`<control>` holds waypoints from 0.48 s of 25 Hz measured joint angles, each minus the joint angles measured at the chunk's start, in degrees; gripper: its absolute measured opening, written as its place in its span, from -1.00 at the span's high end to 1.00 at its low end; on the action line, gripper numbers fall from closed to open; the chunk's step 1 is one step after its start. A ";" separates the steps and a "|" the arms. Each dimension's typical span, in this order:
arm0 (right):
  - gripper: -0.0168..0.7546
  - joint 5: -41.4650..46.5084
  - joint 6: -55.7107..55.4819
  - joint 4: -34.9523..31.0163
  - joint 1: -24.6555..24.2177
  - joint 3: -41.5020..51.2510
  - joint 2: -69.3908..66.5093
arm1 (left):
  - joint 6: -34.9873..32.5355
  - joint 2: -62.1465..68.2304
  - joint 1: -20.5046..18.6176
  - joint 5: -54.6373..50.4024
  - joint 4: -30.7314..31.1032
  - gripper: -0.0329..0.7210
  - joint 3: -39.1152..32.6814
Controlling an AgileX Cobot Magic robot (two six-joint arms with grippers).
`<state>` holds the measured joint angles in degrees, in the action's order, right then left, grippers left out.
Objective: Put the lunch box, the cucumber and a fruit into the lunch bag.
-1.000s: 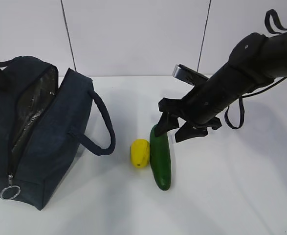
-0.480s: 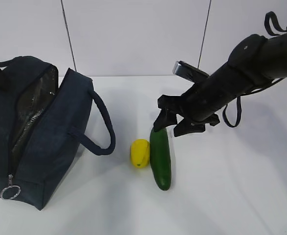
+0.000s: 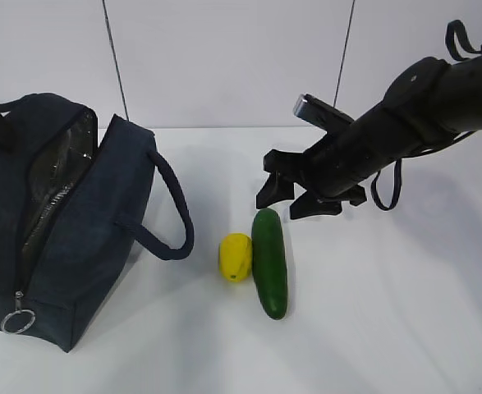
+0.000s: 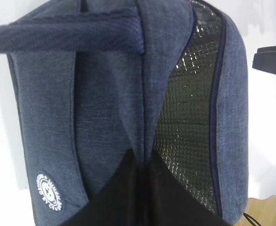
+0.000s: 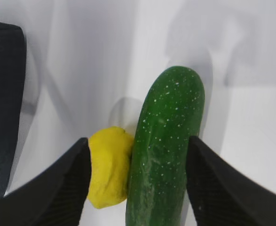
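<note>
My right end effector (image 3: 288, 195) hangs wide open just above the cucumber (image 3: 269, 261), fruit (image 3: 235, 256) touching its side, but neither sits between my fingers (image 5: 62, 188).

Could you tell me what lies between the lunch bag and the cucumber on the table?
The yellow fruit, right beside the cucumber; between it and the lunch bag is bare table, as the exterior view shows.

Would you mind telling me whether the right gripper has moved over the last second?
Yes. The right gripper has moved away from the cucumber's far end, which it overlapped earlier; the cucumber stayed put.
</note>
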<state>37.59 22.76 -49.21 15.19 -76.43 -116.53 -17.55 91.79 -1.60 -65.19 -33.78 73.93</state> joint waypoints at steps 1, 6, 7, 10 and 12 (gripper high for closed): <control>-0.24 -0.27 0.00 -0.22 0.00 0.00 0.00 | 0.00 0.00 0.00 0.00 0.00 0.91 0.00; -0.24 -1.12 3.02 -0.30 0.00 0.00 0.00 | 0.00 0.00 0.00 0.34 0.00 0.91 0.00; -0.24 -1.12 4.03 -0.35 0.00 0.00 0.00 | 0.00 0.00 0.00 0.34 0.00 0.91 0.00; -0.24 -2.31 5.55 -1.45 0.00 0.00 0.00 | 0.00 0.00 0.00 0.34 0.00 0.91 0.00; -0.24 -3.37 5.85 -2.44 0.00 0.00 -0.28 | 0.00 0.00 0.00 0.43 0.00 0.91 0.00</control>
<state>34.22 28.61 -51.65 15.19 -76.43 -116.82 -17.55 91.79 -1.60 -64.76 -33.78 73.93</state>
